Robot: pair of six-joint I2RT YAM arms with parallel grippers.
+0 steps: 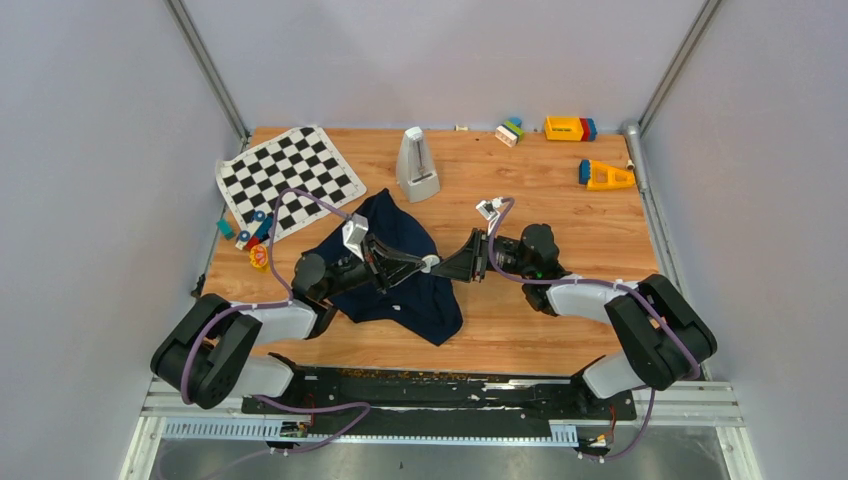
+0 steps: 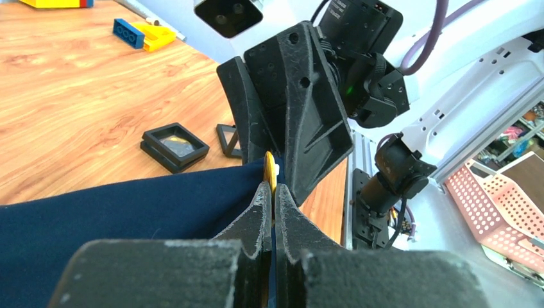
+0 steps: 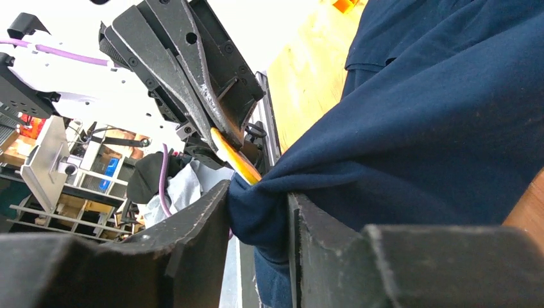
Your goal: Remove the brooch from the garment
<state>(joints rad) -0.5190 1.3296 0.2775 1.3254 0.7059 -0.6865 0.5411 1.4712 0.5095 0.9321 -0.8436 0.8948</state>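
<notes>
Item: brooch (image 2: pixel 271 168). A small disc, whitish from above and showing a yellow rim edge-on in the wrist views. Location: mid-worktop, lifted clear of the wood, at the right-hand edge of the garment (image 3: pixel 436 115).

Item: garment. Dark navy cloth, heaped near the centre of the worktop (image 1: pixel 560 200), with one corner drawn up towards the brooch.

Left hand (image 2: pixel 270 196): jaws narrowed to a slit, clamped on the brooch by its flat faces, with the rim standing proud of the tips.

Right hand (image 3: pixel 256 200): jaws part closed on a bunched fold of the garment just beside the brooch, tip to tip with the left hand.

Governing relation: the two hands face each other along a left-right line, with the brooch between them on the left hand's side and the pinched cloth on the right's. Parting them along that line would appear to be the separating move, the cloth held as anchor. How the brooch is fastened cannot be seen.

Also present: black square boxes (image 2: pixel 174 146) on the wood beyond the cloth, and a checkered mat (image 1: pixel 290 180) at far left.
</notes>
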